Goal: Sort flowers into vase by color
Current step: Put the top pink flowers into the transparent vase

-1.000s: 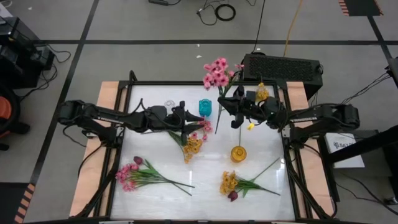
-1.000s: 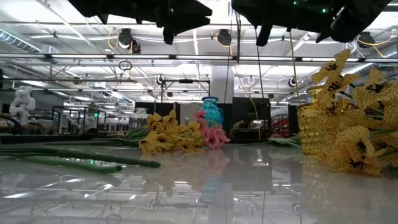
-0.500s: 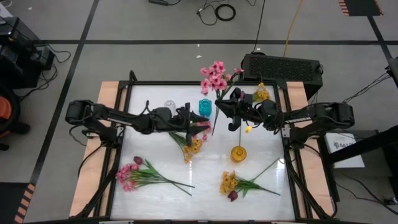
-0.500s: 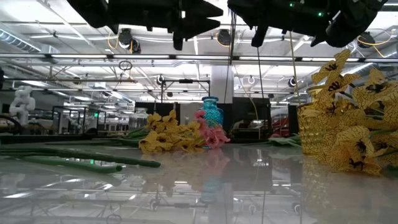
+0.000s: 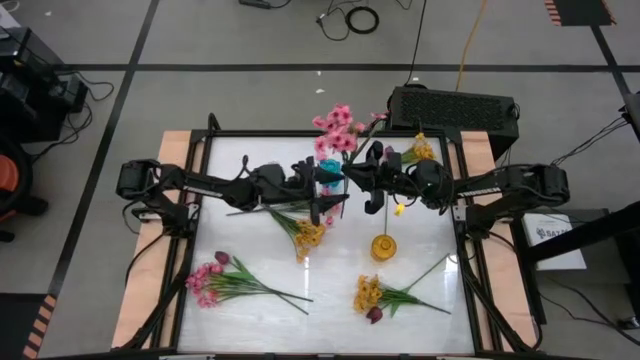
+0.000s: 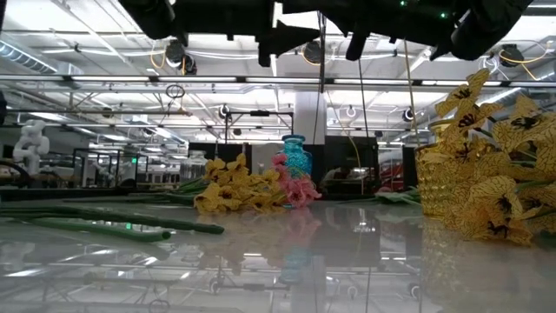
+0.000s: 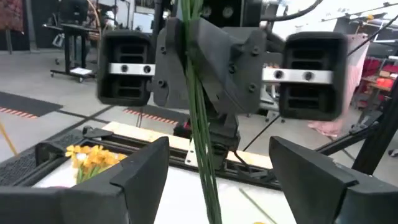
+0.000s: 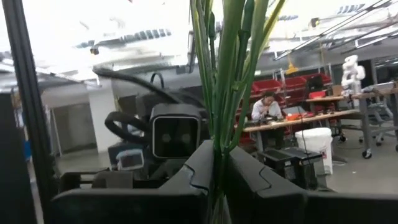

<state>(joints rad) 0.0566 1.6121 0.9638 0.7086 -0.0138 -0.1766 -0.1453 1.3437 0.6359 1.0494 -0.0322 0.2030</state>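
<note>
Right gripper (image 5: 368,178) fingers clamped on the pink flower stems (image 8: 227,74), held above the far middle of the table (image 5: 240,240).
Left gripper (image 5: 325,192) fingers spread apart, facing it from the left, just beside the blue vase (image 5: 329,172). Pink blooms (image 5: 334,128) stand over the far edge. Other flowers (image 5: 228,282) lie nearer; a yellow vase (image 5: 383,246) stands near-right.

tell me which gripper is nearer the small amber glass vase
Right. The right gripper hangs just beyond the small amber glass vase, shut on pink flower stems; the left gripper sits farther off to its left.
</note>
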